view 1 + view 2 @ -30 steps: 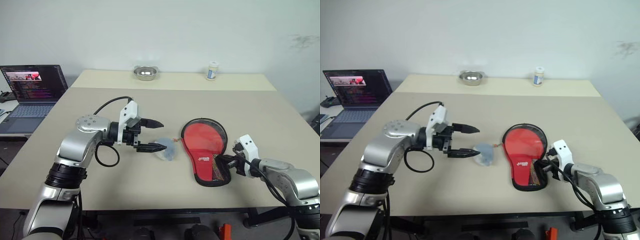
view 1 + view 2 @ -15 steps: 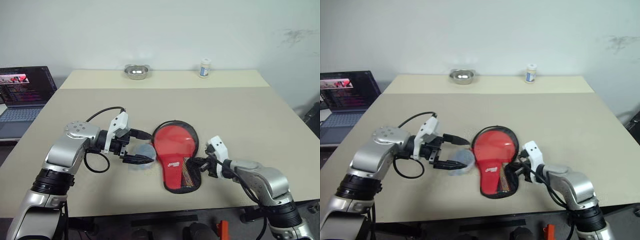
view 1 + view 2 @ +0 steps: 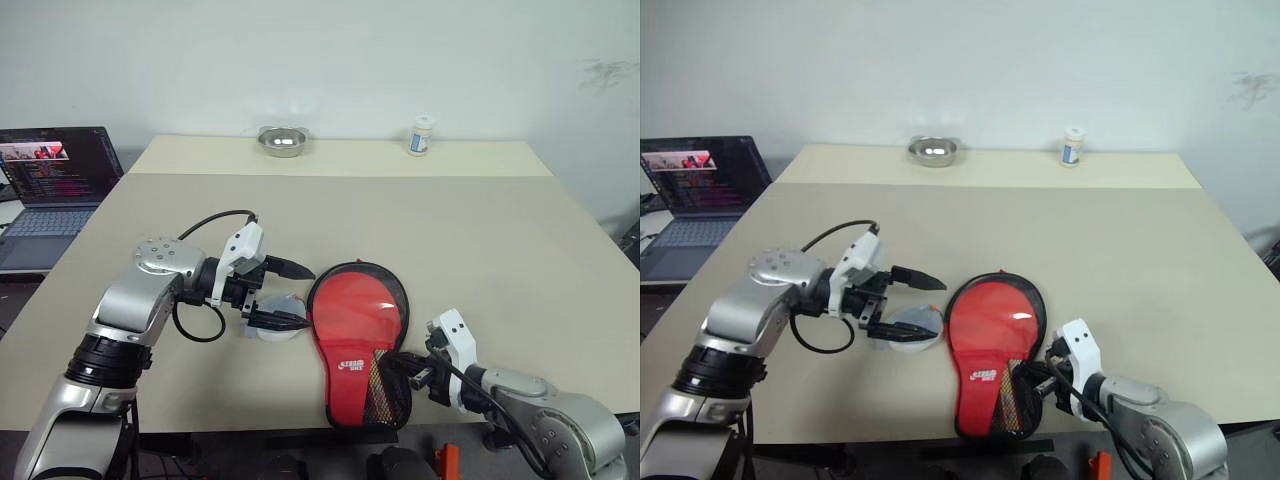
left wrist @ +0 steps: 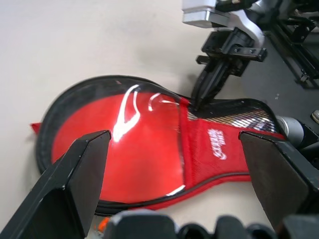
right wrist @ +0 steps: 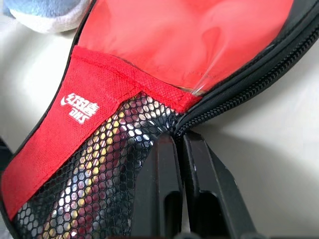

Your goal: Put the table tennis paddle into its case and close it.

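Note:
The case lies flat near the table's front edge, red side up, with its white logo and black mesh pocket toward me. My right gripper is shut on the case's zip edge beside the mesh pocket. My left gripper stands open just left of the case's round end, with its nearer finger over a small blue-and-white plush toy. In the left wrist view the case spans the gap between the open fingers. The table tennis paddle is hidden.
A laptop sits off the table's left side. A steel bowl and a small white bottle stand at the far edge. The case's narrow end lies close to the table's front edge.
My right gripper has pulled the case toward the front edge and to the left, so its round end now lies against the plush toy. The left gripper stayed open and hardly moved. The camera has shifted.

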### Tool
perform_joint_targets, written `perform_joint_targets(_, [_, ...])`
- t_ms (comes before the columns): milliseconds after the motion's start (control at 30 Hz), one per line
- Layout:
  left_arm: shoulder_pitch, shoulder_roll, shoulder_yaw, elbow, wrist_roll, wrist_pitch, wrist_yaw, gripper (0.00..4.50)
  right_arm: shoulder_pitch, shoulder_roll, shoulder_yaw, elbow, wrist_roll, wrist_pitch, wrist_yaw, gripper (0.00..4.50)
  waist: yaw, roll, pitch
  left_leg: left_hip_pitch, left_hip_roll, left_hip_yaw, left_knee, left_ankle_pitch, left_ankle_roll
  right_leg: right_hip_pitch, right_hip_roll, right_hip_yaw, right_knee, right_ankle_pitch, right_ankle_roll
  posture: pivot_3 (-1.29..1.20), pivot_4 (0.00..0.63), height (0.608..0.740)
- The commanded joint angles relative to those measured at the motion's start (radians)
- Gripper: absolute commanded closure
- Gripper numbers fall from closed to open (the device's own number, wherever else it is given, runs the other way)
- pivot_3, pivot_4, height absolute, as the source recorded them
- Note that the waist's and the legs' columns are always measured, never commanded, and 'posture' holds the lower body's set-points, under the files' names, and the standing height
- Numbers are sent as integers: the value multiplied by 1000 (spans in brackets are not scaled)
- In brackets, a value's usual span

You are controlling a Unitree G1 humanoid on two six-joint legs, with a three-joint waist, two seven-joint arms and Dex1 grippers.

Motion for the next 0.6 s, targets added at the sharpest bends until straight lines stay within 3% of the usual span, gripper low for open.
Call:
perform_joint_targets(33, [-31, -3, -1, 3, -7, -14, -22, 0, 21, 7, 15, -22, 30, 39, -16, 4477, 0, 0, 0, 0, 0, 0, 0, 0, 0, 0, 0, 0, 0, 0, 0, 0, 150, 740])
perform_joint_targets(200, [-42, -8, -8, 15, -3, -24, -26, 0, 17, 6, 14, -13, 15, 32, -45, 4477, -1, 0, 0, 0, 0, 0, 0, 0, 0, 0, 0, 0, 0, 0, 0, 0, 150, 740])
perform_joint_targets(333, [-40, -13, -1, 17, -2, -31, -9, 0, 2, -6, -48, -44, 29, 54, -56, 3435, 0, 0, 0, 0, 0, 0, 0, 0, 0, 0, 0, 0, 1, 0, 0, 0, 150, 740])
perform_joint_targets(600, [-8, -12, 20, 2, -4, -37, 29, 0, -75, -250, -115, -166, 95, 19, 65, 730, 0, 0, 0, 0, -1, 0, 2, 0, 0, 1, 0, 0, 0, 0, 0, 0, 150, 740])
